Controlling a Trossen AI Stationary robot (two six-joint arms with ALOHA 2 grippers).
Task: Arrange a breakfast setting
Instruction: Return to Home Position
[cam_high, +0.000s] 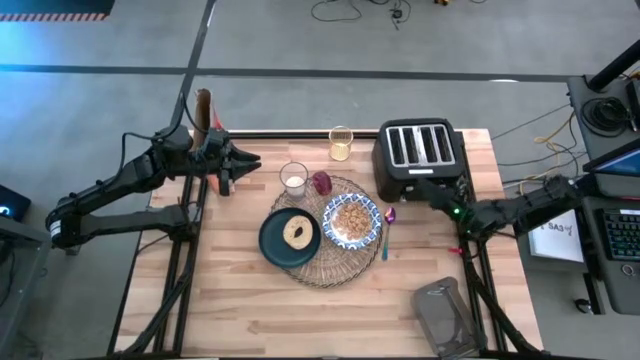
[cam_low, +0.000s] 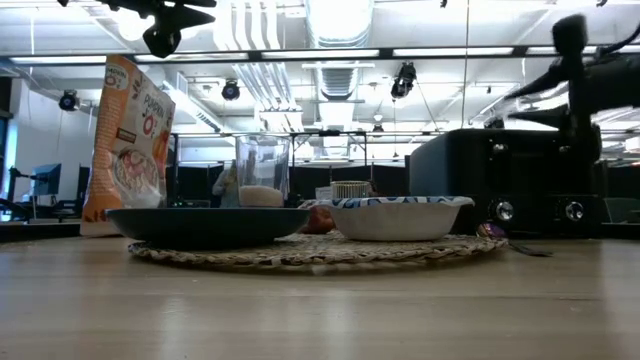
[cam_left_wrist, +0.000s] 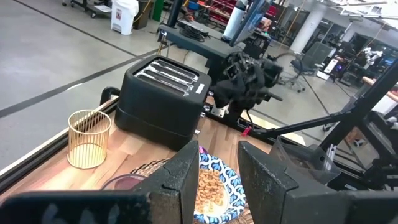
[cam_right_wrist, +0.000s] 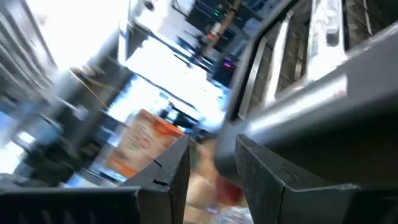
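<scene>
A round tan woven placemat (cam_high: 325, 262) lies at the table's middle. On it sit a dark teal plate (cam_high: 272, 243) with a ring of bread and a blue-and-white bowl (cam_high: 352, 220) of cereal (cam_left_wrist: 208, 186). A small clear glass (cam_high: 293, 178) stands at the mat's far left edge. A small spoon (cam_high: 388, 222) lies at the mat's right edge. My left gripper (cam_high: 248, 165) (cam_left_wrist: 219, 180) is open and empty, raised left of the glass. My right gripper (cam_high: 415, 186) (cam_right_wrist: 214, 174) is open and empty by the toaster's near side, right of the bowl.
A black four-slot toaster (cam_high: 420, 155) stands at the far right, a gold wire cup (cam_high: 341, 143) left of it. A cereal box (cam_high: 205, 110) stands at the far left corner. A small dark red thing (cam_high: 321, 183) sits by the glass. A grey object (cam_high: 445, 315) lies at the near right.
</scene>
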